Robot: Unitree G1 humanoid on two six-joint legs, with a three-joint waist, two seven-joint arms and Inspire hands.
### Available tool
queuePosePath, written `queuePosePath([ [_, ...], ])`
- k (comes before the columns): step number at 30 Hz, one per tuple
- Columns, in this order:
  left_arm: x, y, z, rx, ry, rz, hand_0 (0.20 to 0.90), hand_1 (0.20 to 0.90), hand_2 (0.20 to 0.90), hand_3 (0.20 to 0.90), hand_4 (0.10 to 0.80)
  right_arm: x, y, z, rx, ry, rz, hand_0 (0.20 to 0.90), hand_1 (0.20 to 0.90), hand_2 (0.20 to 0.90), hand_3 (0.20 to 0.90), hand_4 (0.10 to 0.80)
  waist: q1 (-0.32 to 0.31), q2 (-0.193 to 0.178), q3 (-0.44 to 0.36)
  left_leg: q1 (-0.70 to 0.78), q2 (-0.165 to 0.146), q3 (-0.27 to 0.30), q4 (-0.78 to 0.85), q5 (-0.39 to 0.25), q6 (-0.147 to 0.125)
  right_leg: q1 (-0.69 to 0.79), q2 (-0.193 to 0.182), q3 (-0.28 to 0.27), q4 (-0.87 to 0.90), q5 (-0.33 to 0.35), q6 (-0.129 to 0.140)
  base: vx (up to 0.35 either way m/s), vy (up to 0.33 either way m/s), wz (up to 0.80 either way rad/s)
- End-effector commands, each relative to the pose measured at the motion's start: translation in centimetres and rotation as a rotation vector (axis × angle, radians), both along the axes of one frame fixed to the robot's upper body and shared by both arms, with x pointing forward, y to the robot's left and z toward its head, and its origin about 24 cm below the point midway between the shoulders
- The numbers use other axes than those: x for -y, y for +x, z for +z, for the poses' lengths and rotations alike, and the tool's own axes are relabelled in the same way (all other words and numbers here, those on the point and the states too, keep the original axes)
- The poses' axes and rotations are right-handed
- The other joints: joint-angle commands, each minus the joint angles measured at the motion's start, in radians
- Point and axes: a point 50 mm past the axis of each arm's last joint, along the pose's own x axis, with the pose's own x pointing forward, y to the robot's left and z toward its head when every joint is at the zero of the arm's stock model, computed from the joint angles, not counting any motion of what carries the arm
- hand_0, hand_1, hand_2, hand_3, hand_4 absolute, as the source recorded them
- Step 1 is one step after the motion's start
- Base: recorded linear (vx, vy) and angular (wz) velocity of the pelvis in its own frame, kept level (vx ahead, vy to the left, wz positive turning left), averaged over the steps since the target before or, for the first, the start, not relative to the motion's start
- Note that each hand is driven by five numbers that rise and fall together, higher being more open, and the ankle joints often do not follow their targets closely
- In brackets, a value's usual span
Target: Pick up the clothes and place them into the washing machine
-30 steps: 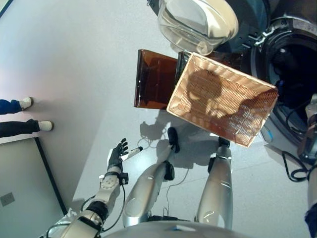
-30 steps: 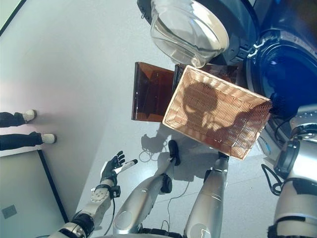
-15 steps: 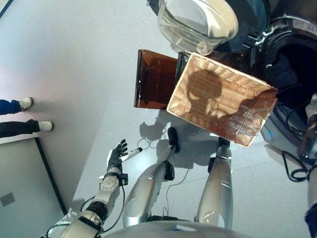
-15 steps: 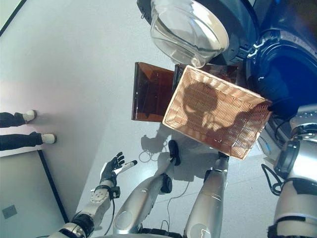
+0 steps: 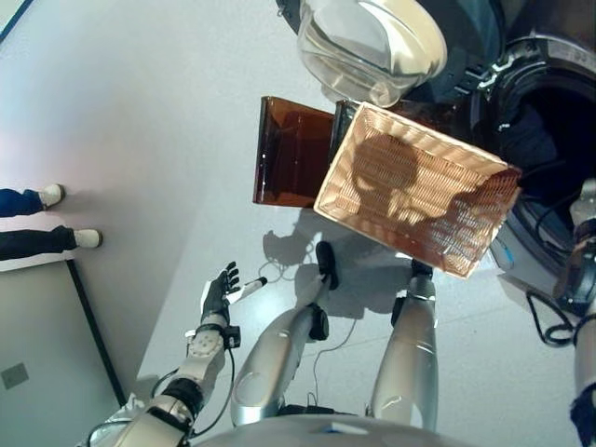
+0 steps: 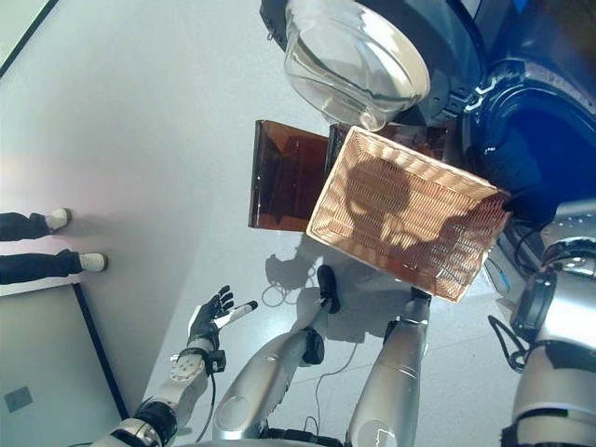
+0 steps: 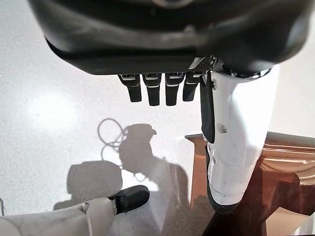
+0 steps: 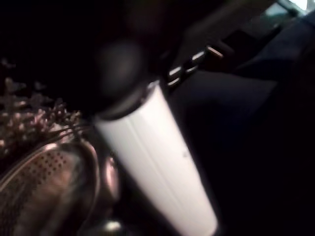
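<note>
From the head camera I see my left hand [image 5: 219, 291] low by my side, over the grey floor [image 5: 140, 140], with its fingers straight and spread and nothing in it. Far ahead of that hand and off to its right sits a woven basket [image 5: 419, 191], tipped up, and I see no clothes in it. Just beside the basket, on the side nearer my left hand, is a brown see-through box [image 5: 289, 154]. Past the basket is the washing machine [image 6: 521, 121] with its round glass door [image 6: 354, 56] swung wide open. A dark blue cloth [image 6: 521, 172] fills the machine's mouth, and my right arm goes in there, so the hand is hidden from up here. A person's legs and shoes [image 5: 42, 219] stand well off to the left of my left hand. In the left wrist view the fingers [image 7: 153, 91] hang straight above bare floor. In the right wrist view my right hand [image 8: 157, 162] is inside the dark drum [image 8: 39, 187], the blue cloth is just past its white thumb, and I cannot tell how its fingers stand.
</note>
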Motion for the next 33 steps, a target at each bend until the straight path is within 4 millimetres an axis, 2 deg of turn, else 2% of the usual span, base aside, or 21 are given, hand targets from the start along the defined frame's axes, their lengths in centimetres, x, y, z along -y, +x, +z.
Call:
queuePosePath([
  [1,-2.6,-3.5,-2.1,-0.115,0.035,0.141,0.9,0.9,0.9,0.9,0.8,3.5,-4.4,2.8,0.005,-0.251,-0.216,0.9,0.9,0.9,0.9,0.8,-0.074,0.022,-0.057,-0.051,0.069,0.015,0.142,-0.077,-0.132,0.019,0.095,-0.035,0.075,-0.069,-0.118,0.01,0.015,-0.07],
  [4,-2.4,-3.4,-2.2,-0.117,0.036,0.15,0.9,0.9,0.9,0.9,0.8,1.6,-3.1,0.0,-0.014,-0.245,-0.179,0.9,0.9,0.9,0.9,0.8,-0.074,0.018,-0.06,-0.048,0.069,0.014,0.145,-0.079,-0.128,0.025,0.096,-0.036,0.073,-0.069,-0.118,0.005,0.017,-0.06],
  [6,-2.2,-3.2,-2.1,-0.11,0.027,0.168,0.9,0.9,0.9,0.9,0.8,-0.9,-1.8,-2.2,-0.019,-0.257,-0.134,0.9,0.9,0.9,0.9,0.8,-0.076,0.014,-0.061,-0.045,0.07,0.015,0.147,-0.081,-0.125,0.031,0.097,-0.036,0.07,-0.068,-0.119,0.0,0.0,0.0],
  [12,-2.0,-2.9,-2.0,-0.103,0.039,0.185,0.9,0.9,0.9,0.9,0.8,-6.3,-0.7,-7.2,-0.073,-0.256,-0.047,0.9,0.9,0.9,0.9,0.8,-0.08,0.004,-0.071,-0.028,0.07,0.01,0.163,-0.096,-0.117,0.054,0.095,-0.038,0.068,-0.067,-0.121,0.006,0.014,-0.04],
  [13,-2.0,-3.0,-2.1,-0.11,0.047,0.188,0.9,0.9,0.9,0.9,0.8,-7.8,-0.5,-8.2,-0.086,-0.259,-0.028,0.9,0.9,0.9,0.9,0.8,-0.077,0.001,-0.075,-0.024,0.069,0.009,0.173,-0.101,-0.115,0.065,0.094,-0.039,0.065,-0.067,-0.12,0.0,0.0,0.0],
  [21,-2.7,-3.3,-2.1,-0.113,0.088,0.193,0.9,0.9,0.9,0.9,0.8,-11.4,-0.2,-10.8,-0.161,-0.301,0.11,0.9,0.9,0.9,0.9,0.8,-0.073,-0.015,-0.079,-0.002,0.072,0.01,0.2,-0.122,-0.11,0.1,0.09,-0.043,0.058,-0.06,-0.118,0.0,0.0,0.0],
  [23,-3.2,-3.7,-2.2,-0.129,0.114,0.201,0.9,0.9,0.9,0.9,0.8,-12.4,-0.2,-11.9,-0.238,-0.362,0.186,0.9,0.9,0.9,0.9,0.8,-0.072,-0.025,-0.08,0.008,0.075,0.013,0.21,-0.129,-0.109,0.119,0.089,-0.044,0.053,-0.057,-0.116,0.002,0.015,0.0],
  [33,-4.4,-3.6,-1.9,-0.113,0.165,0.207,0.9,0.9,0.9,0.9,0.8,-13.2,-1.0,-14.8,-0.545,-0.588,0.343,0.9,0.9,0.9,0.9,0.8,-0.07,-0.051,-0.078,0.024,0.082,0.024,0.217,-0.134,-0.109,0.141,0.089,-0.048,0.035,-0.045,-0.111,-0.005,0.005,-0.03],
])
